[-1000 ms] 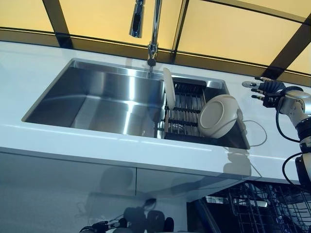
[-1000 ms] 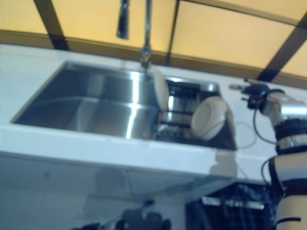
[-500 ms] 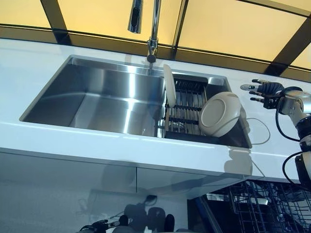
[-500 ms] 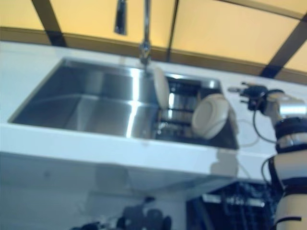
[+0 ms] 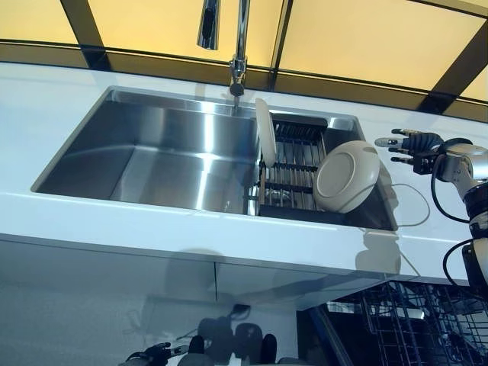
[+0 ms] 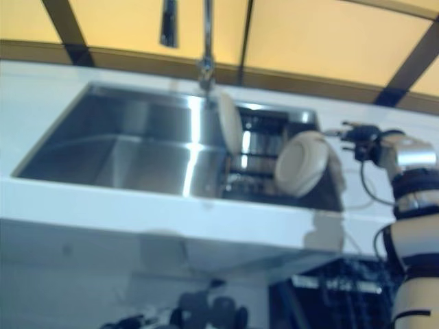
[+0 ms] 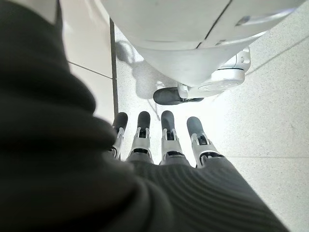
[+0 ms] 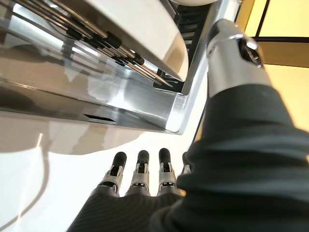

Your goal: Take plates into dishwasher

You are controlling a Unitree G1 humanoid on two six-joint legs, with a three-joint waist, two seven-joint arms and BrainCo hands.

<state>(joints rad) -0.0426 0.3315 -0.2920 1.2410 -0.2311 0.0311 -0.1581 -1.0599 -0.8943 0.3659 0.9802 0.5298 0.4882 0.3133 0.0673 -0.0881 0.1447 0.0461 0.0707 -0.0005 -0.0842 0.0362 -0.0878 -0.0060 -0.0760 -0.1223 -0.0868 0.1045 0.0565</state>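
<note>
Two cream plates (image 5: 347,177) stand in the dark rack (image 5: 293,164) at the sink's (image 5: 152,152) right end, one upright, one tilted. Beside the sink, above the counter (image 5: 46,99), the right robot hand (image 5: 412,142) hovers, fingers straight, empty. The left robot hand (image 7: 164,140) hangs straight-fingered over the floor (image 7: 270,106).

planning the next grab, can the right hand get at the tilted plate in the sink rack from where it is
Probably yes. The right hand hangs open over the counter just beside the sink, with nothing between it and the tilted plate, whose rim faces that side.
</note>
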